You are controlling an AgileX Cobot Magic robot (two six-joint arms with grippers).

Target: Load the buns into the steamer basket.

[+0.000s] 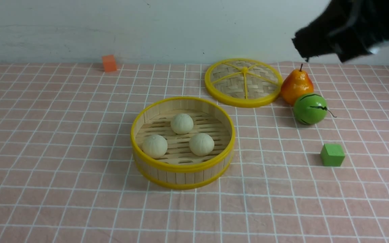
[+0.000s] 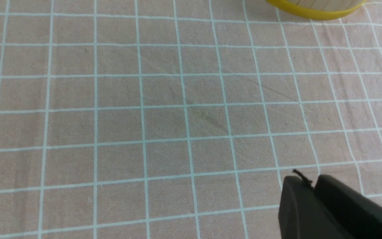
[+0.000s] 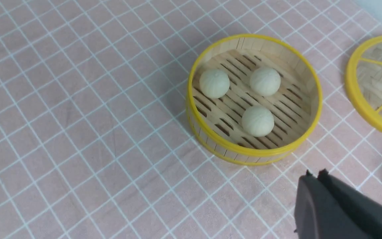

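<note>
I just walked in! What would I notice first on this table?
Probably the yellow-rimmed steamer basket in the middle of the pink checked cloth, with three white buns inside. Behind it to the right lie a woven lid, an orange pear and a green striped fruit.

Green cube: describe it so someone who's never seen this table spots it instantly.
Start at the steamer basket in the middle of the pink checked cloth and look to its right. The green cube sits alone there, nearer the camera than the striped green fruit. It is the only plain green, flat-faced block; the other block is orange.
</note>
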